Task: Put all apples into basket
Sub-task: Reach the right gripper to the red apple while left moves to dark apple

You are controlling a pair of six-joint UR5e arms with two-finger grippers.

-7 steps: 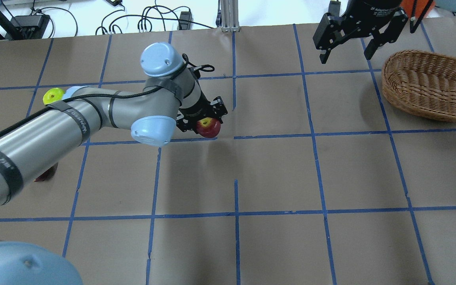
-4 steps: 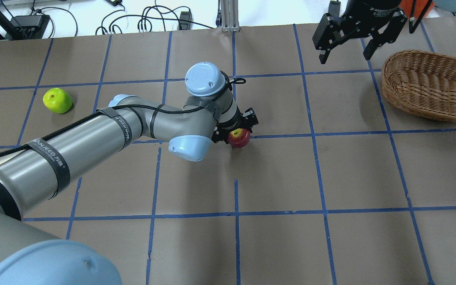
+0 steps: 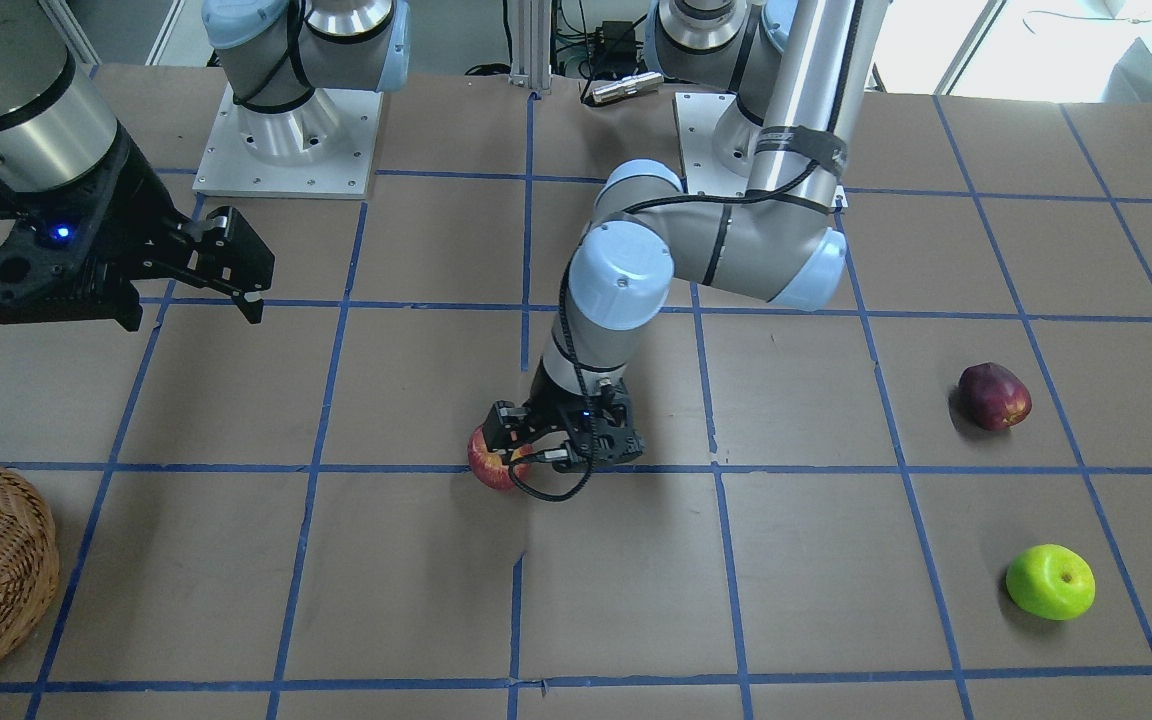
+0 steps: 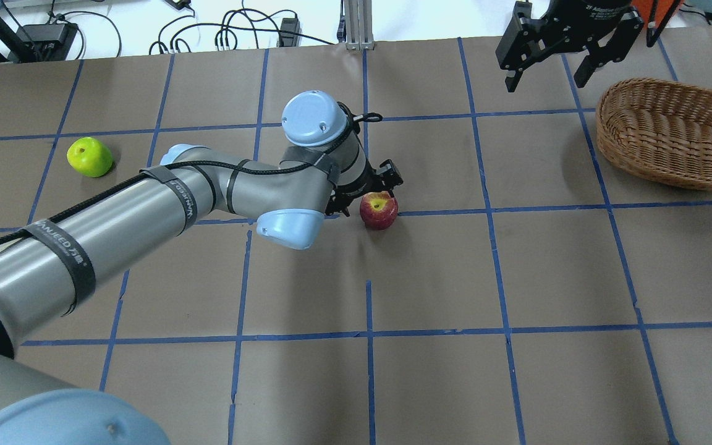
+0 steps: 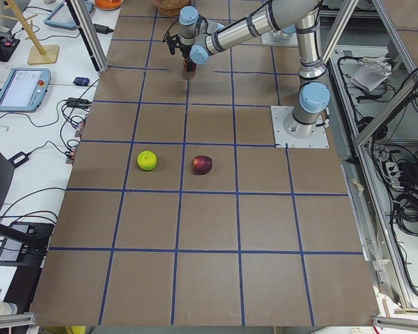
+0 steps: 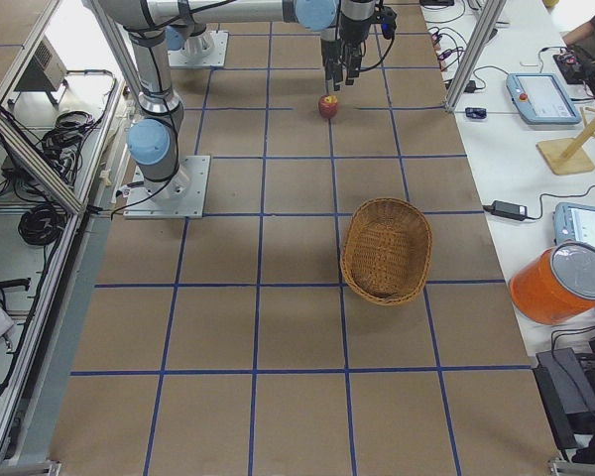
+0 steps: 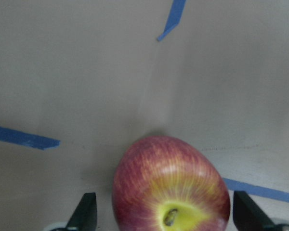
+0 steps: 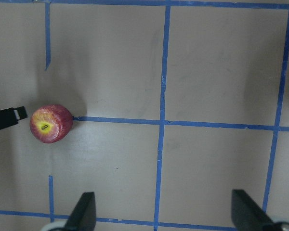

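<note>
The red apple (image 4: 379, 210) sits on the table by a blue tape line near the middle. My left gripper (image 4: 369, 193) is open just behind it; in the left wrist view the fingertips (image 7: 86, 212) stand clear on both sides of the red apple (image 7: 171, 185). The green apple (image 4: 89, 157) lies far left. The maroon apple (image 3: 994, 395) lies near it and is hidden by my arm in the overhead view. The wicker basket (image 4: 640, 83) stands at the far right and is empty. My right gripper (image 4: 547, 65) is open and empty, hovering left of the basket.
The table is brown paper with a blue tape grid. Cables and power supplies (image 4: 47, 34) lie beyond the far edge. My left forearm (image 4: 115, 228) stretches low across the left half of the table.
My left arm carried the red apple rightward, opened and drew back slightly, leaving it on the table. My right gripper shifted a little.
</note>
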